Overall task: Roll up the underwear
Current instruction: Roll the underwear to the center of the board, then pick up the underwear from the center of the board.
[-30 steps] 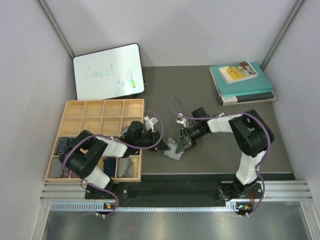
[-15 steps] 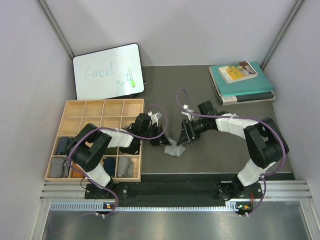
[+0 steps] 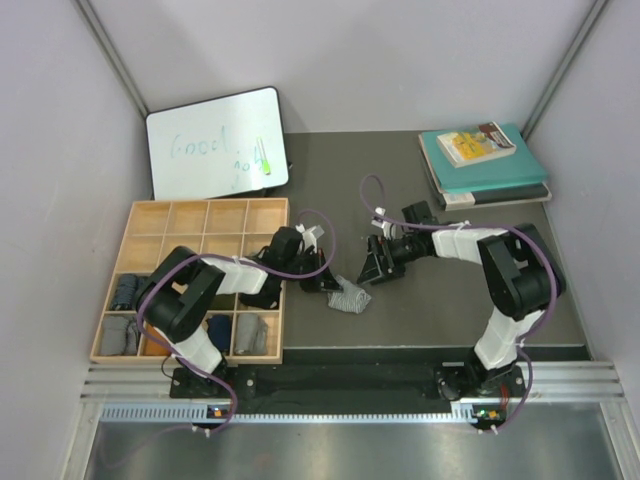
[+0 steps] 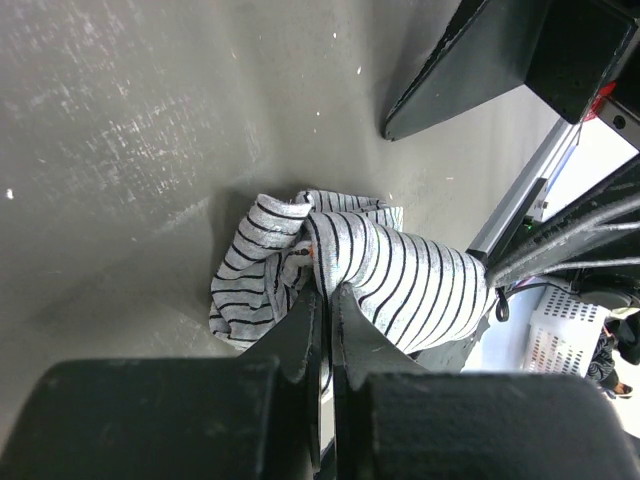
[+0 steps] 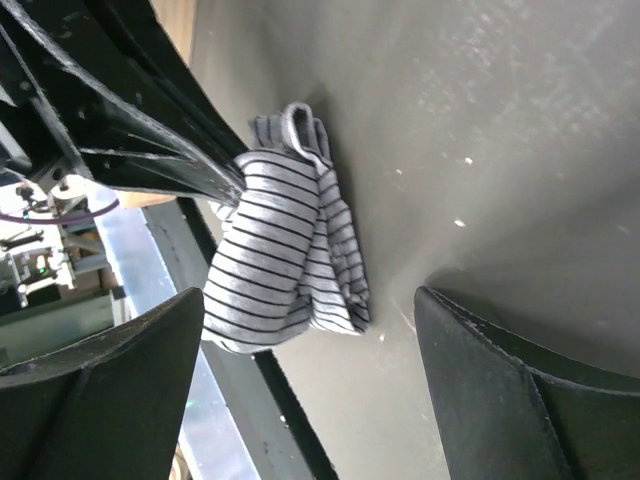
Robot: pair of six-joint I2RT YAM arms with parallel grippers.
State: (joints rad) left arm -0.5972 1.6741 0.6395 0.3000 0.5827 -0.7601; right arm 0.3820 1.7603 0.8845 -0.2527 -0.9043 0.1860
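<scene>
Your left claw [image 4: 322, 295] is pressed together, clamped on a fold of the striped underwear [image 4: 400, 280]. The underwear lies bunched in a loose roll near the middle of the counter [image 3: 420, 310], a little toward 6 o'clock. Your right claw [image 5: 310, 294] stands wide apart at the underwear's 1 o'clock, clear of the cloth. The tray [image 3: 200, 203] sits at 9 o'clock and the books [image 3: 500, 172] at 1 o'clock.

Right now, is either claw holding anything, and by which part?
The left claw pinches the striped underwear at a fold on its side; the right claw is open, empty.
</scene>
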